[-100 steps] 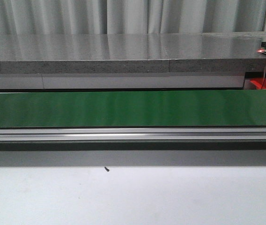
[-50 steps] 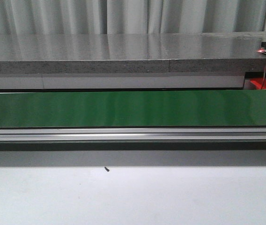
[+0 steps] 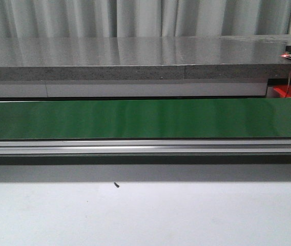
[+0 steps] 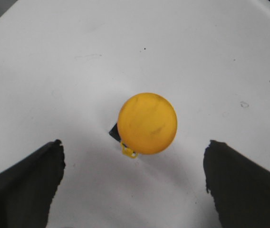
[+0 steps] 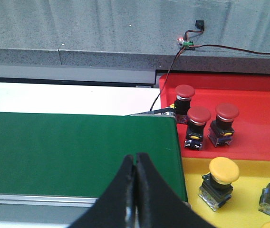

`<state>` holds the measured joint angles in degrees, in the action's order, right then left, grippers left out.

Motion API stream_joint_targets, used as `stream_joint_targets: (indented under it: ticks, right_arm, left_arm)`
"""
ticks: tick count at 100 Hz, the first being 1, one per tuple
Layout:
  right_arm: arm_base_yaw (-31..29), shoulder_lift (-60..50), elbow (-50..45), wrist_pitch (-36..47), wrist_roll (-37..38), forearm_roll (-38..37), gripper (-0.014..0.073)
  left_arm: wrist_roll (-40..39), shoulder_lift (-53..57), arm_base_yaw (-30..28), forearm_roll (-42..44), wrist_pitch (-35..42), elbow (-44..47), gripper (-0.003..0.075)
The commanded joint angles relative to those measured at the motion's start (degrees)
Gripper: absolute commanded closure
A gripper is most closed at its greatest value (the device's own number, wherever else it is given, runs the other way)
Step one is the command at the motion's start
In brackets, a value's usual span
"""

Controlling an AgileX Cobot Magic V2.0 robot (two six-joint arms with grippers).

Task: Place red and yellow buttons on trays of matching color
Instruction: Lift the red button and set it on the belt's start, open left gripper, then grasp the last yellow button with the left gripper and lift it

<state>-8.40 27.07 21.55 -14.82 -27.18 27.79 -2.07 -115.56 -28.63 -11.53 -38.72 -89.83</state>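
The left gripper (image 4: 134, 183) hung wide open above a yellow button (image 4: 147, 123); the right gripper (image 5: 135, 166) was pinched closed, empty, over the green belt (image 5: 73, 152).

The left gripper (image 4: 134, 185) is hanging with its fingers (image 4: 23, 185) spread wide; the right gripper (image 5: 135, 190) is pointing forward, fingers pressed together.

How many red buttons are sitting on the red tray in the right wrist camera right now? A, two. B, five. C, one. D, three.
D: three red buttons stand upright on the red tray, clustered near its edge beside the green belt; the buttons on the yellow tray have yellow caps.
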Motion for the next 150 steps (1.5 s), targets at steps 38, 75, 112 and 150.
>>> stream_joint_targets:
  ticks: [38, 75, 112, 150]
  right_arm:
    - [0.03, 0.00, 1.36, 3.72, -0.23, 0.42, 0.0716]
    - [0.03, 0.00, 1.36, 3.72, -0.23, 0.42, 0.0716]
    - [0.03, 0.00, 1.36, 3.72, -0.23, 0.42, 0.0716]
    - [0.03, 0.00, 1.36, 3.72, -0.23, 0.42, 0.0716]
  left_arm:
    - [0.21, -2.71, 0.05, -0.65, 6.30, -4.15, 0.0272]
    - [1.35, -2.41, 0.05, -0.65, 6.95, -4.15, 0.0594]
    - [4.49, 8.95, 1.11, -0.55, 6.10, 3.11, 0.0594]
    - [6.28, 23.84, 7.80, -1.19, 10.57, 18.17, 0.0594]
